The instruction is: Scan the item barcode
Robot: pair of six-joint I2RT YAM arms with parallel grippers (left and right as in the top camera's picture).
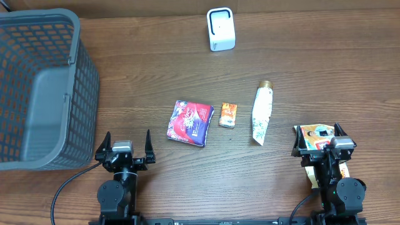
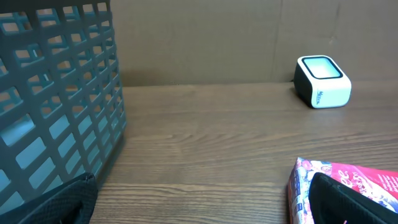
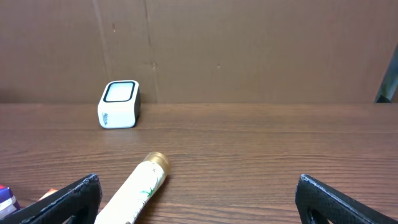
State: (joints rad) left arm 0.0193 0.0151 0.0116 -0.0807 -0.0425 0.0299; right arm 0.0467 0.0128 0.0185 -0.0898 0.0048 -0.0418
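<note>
At the bench's (image 1: 312, 62) near right edge, an orange-and-white packet (image 1: 312, 132) lies flat beneath the right gripper (image 1: 318, 130), whose jaws stand wide apart on either side of it and grip nothing. It is likely the item to be scanned. The white scanner (image 1: 220, 29) sits well apart at the far edge, its window facing up.

No barcode shows on any item, so the packet may reach the scanner with the wrong face down. A flat, limp packet may also slip or fold in the pinch. The white tube (image 1: 262, 114) with a gold cap lies between arm and scanner, and a low carry could knock it. Further left are a small orange box (image 1: 228, 115) and a red-and-purple packet (image 1: 190, 123).

The left gripper (image 1: 127, 137) waits beside the grey basket (image 1: 37, 87), jaws fully apart and empty.

Small print on the scanner's side and the packets' artwork are too small to read.
</note>
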